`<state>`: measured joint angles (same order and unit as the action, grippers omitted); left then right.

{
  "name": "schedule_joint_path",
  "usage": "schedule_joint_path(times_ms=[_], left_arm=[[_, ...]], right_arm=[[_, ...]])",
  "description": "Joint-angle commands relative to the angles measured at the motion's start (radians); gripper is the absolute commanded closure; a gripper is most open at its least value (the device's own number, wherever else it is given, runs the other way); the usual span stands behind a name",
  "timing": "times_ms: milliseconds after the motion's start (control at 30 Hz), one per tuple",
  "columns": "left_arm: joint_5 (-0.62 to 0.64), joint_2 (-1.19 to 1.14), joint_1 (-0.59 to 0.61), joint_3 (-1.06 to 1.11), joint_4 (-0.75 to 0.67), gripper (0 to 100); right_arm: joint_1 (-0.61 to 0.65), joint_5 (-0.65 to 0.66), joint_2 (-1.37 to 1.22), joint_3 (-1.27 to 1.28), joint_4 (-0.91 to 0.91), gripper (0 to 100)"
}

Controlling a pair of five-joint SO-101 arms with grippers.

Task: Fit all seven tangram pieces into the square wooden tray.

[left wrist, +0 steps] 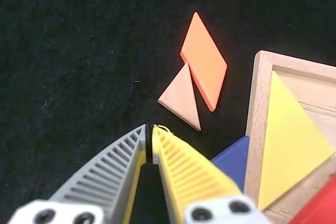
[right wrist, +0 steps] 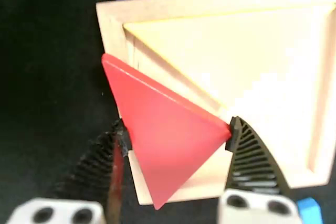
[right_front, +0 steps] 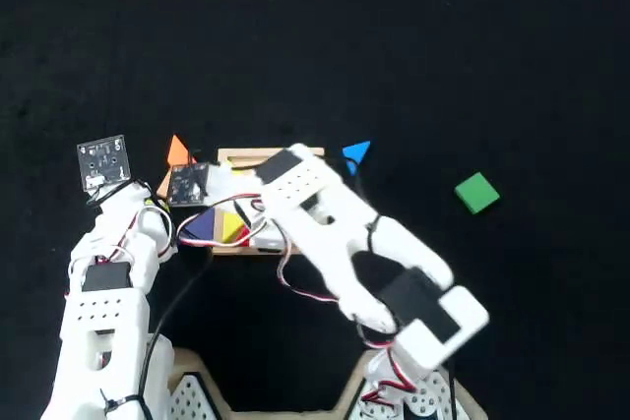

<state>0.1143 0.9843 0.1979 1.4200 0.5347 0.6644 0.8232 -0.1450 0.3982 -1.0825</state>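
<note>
The square wooden tray [right_front: 246, 157] lies left of the table's middle, largely hidden under my right arm. My right gripper [right wrist: 178, 132] [right_front: 248, 221] is shut on the red triangle [right wrist: 163, 145], held tilted over the tray's near corner [right wrist: 113, 24]. A yellow triangle [left wrist: 286, 140] [right_front: 233, 228] lies inside the tray. A dark blue triangle [left wrist: 233, 158] [right_front: 200, 228] rests against the tray's outer rim [left wrist: 260, 108]. My left gripper [left wrist: 148, 128] is shut and empty, low over the cloth just short of the tan triangle [left wrist: 181, 98] and the orange parallelogram [left wrist: 205, 61] [right_front: 177, 151].
A small blue triangle [right_front: 356, 152] lies just right of the tray. A green square [right_front: 477, 193] sits farther right on the black cloth. The far half of the table and the right side offer free room.
</note>
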Motion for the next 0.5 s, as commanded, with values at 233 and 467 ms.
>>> schedule_joint_path(times_ms=[233, 467], left_arm=[[-0.011, 0.015, -0.001, -0.005, -0.018, 97], [-0.011, 0.015, -0.001, -0.005, -0.018, 97]], right_arm=[[-0.005, -0.068, -0.030, -0.061, 0.026, 80.9], [0.012, -0.129, -0.031, -0.061, 0.029, 71.9]])
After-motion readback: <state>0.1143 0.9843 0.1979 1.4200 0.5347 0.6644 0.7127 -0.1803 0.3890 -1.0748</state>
